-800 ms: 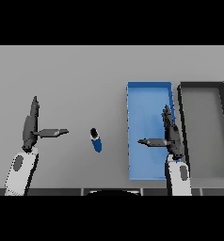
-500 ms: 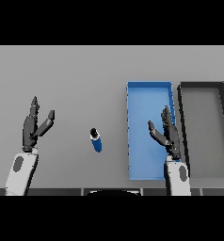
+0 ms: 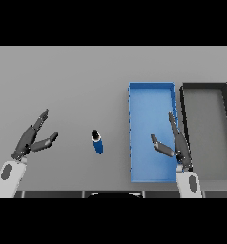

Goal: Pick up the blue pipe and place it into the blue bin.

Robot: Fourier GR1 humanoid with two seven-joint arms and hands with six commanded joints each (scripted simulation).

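The blue pipe [image 3: 98, 142] is seen lying on the grey table [image 3: 77, 81], slightly left of the view's centre. Its dark open end is turned toward 11 o'clock and its blue body runs toward 5 o'clock. It is touched by neither hand.

The blue bin [image 3: 151, 95] is found at about 3 o'clock from the pipe, a long rectangular tray with its long sides running from 12 to 6 o'clock. Nothing is seen lying inside it. Just beside it, at its 3 o'clock side, a dark grey bin [image 3: 204, 87] of similar shape is placed, the two being separated only by a narrow strip of table.

The left hand [image 3: 33, 138] is shown at roughly 9 o'clock from the pipe, well apart from it. Its fingers are held straight and point toward 1 o'clock, with the thumb spread out toward the pipe; nothing is held in it.

The right hand [image 3: 175, 143] is shown over the right-hand part of the blue bin, near that bin's 5 o'clock corner. Its fingers are extended toward 12 o'clock and its thumb is spread toward 10 o'clock; the hand is spread wide and nothing is grasped. The pipe lies between the two hands, nearer the left one.
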